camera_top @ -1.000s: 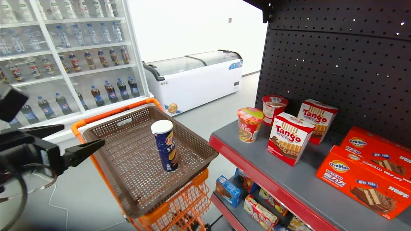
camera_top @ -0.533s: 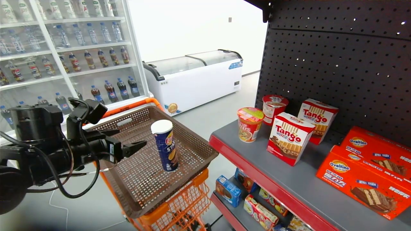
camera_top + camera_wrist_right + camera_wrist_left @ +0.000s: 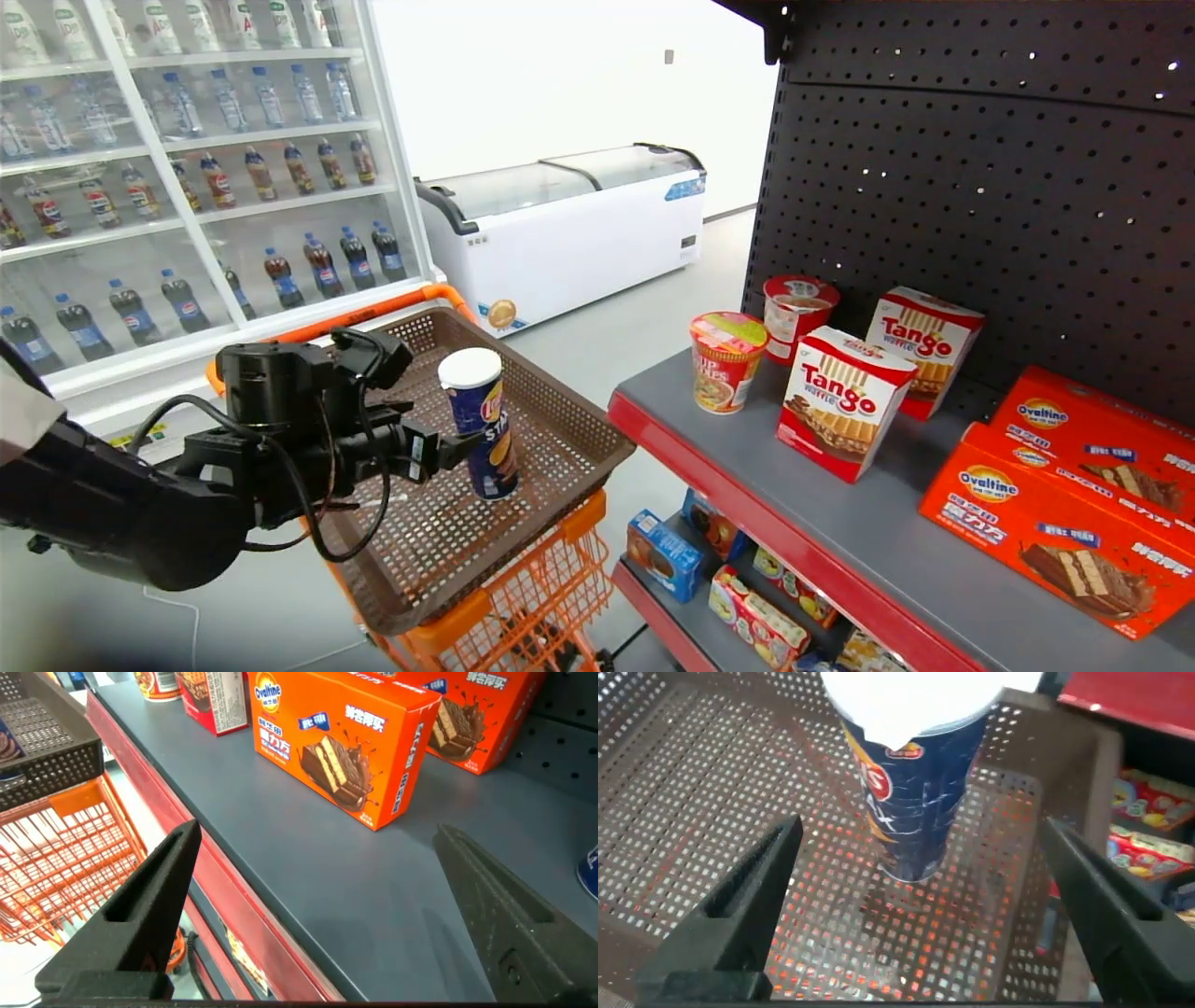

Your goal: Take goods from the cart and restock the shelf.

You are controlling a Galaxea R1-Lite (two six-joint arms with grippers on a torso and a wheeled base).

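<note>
Left wrist view: my left pincer (image 3: 705, 949) wide, facing tall blue white-lidded chip can (image 3: 913, 789); advance, centre, close mid-body, lift upright.

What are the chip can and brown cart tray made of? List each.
Chip can: probably cardboard tube, glossy printed wrap with sheen; white lid looks plastic. Brown cart tray: seemingly matte moulded plastic, perforated with a regular grid of holes.
</note>
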